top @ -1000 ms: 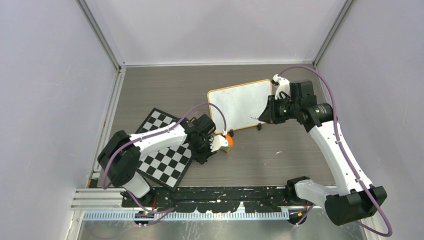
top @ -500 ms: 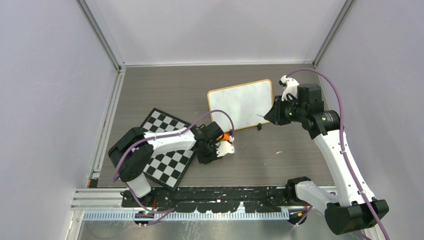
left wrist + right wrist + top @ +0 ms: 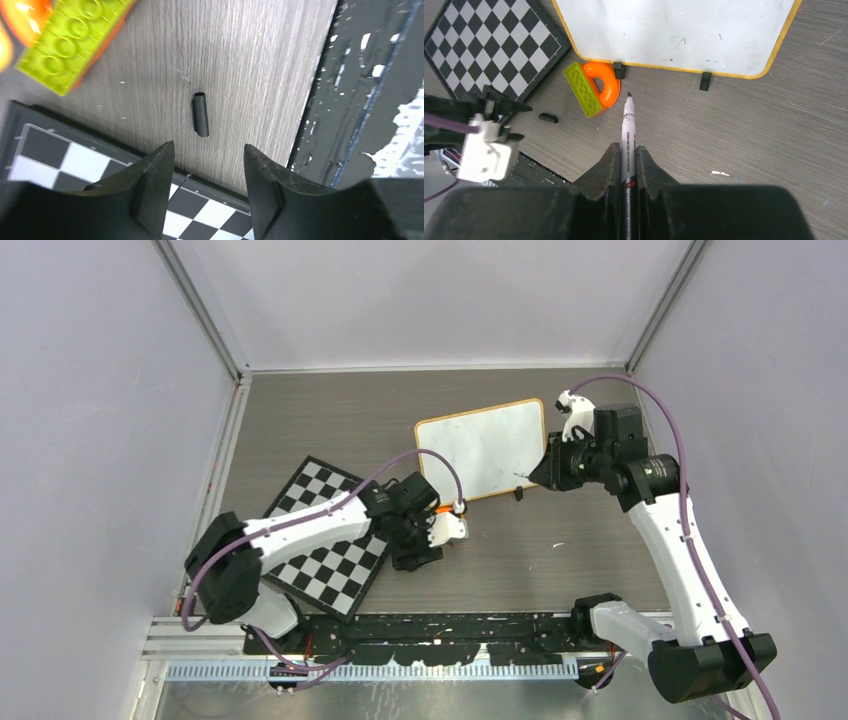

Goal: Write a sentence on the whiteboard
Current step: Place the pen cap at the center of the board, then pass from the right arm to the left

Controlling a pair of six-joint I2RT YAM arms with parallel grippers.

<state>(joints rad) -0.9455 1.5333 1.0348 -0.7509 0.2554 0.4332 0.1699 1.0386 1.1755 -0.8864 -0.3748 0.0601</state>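
Note:
The whiteboard (image 3: 483,448) lies tilted at the table's middle back, and it also shows in the right wrist view (image 3: 674,30). It bears only faint smudges; no sentence shows on it. My right gripper (image 3: 627,146) is shut on a white uncapped marker (image 3: 628,125), tip pointing at the board's lower frame, above the table. In the top view it (image 3: 538,470) hangs at the board's right lower corner. My left gripper (image 3: 208,145) is open and empty over the chequered board's edge. A black marker cap (image 3: 200,114) lies on the table just ahead of it.
A black-and-white chequered board (image 3: 330,540) lies at the left under my left arm. A green brick (image 3: 583,90) with an orange arch (image 3: 610,87) sits below the whiteboard's left foot. A black rail (image 3: 450,625) runs along the near edge. A white scrap (image 3: 557,545) lies on the table.
My right gripper has drawn back a little to the right from the whiteboard with the marker. My left wrist has shifted and turned by the chequered board's right corner.

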